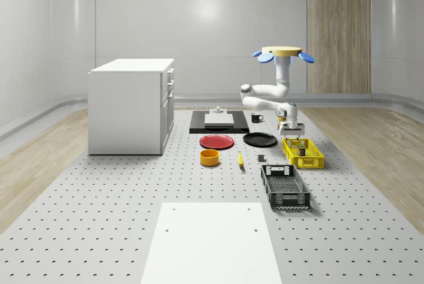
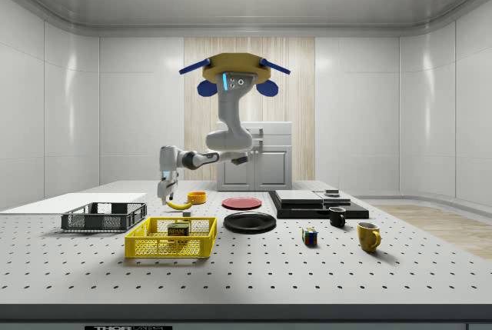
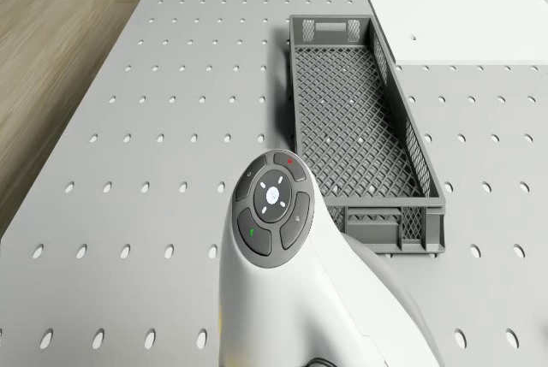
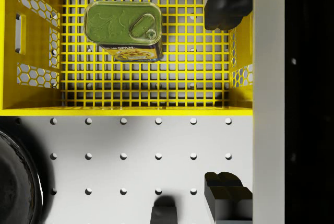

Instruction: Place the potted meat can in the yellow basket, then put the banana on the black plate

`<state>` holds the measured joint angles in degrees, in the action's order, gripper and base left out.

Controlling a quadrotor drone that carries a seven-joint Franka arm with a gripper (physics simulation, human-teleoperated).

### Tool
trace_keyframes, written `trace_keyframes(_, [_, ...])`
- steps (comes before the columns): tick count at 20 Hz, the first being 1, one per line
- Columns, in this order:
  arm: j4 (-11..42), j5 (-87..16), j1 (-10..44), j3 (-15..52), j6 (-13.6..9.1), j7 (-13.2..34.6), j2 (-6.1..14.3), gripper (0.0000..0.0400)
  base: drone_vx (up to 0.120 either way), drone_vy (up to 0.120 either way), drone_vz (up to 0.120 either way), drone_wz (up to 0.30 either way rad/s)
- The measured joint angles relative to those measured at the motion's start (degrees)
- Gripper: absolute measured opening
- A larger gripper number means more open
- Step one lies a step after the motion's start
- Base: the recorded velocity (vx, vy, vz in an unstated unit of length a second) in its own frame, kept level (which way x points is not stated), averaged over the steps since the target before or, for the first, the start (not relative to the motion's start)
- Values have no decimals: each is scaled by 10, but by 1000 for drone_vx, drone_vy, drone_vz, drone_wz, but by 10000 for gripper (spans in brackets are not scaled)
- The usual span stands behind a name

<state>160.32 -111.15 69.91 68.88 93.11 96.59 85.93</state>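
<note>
Yellow mesh is showing beneath the potted meat can [image 4: 123, 30], which is sitting inside the yellow basket [image 4: 10, 51] near the middle of its length, so the first half of the task is looking finished. In the wrist view the two fingertips [image 4: 225, 7] are standing wide apart with nothing between them, one over the basket's end and the other over the bare table [image 4: 141, 156] just outside the rim; the tool [image 1: 290, 127] is hanging open and empty just above that end of the basket. The drone [image 1: 283, 53] is hovering high above the table, looking down on the grey crate and the white board. What is left is the second half: the banana [image 1: 240, 159] is lying on the table, apart from the plate, between the orange bowl [image 1: 210, 157] and a small dark block [image 1: 262, 159]. In my judgement the way from basket to banana is fairly open, and the tool is already clear above the basket's yellow rim. Around the banana the bowl and the block are leaving modest room. The grey crate [image 3: 355, 119] is standing beyond the basket, away from that path, and the plate's surface is bare for the banana.
</note>
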Motion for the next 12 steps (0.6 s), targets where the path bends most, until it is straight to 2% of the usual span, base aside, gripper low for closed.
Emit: trace_keyframes(12, [0, 0, 0, 0, 0, 0, 0, 400, 0, -120, 0, 0])
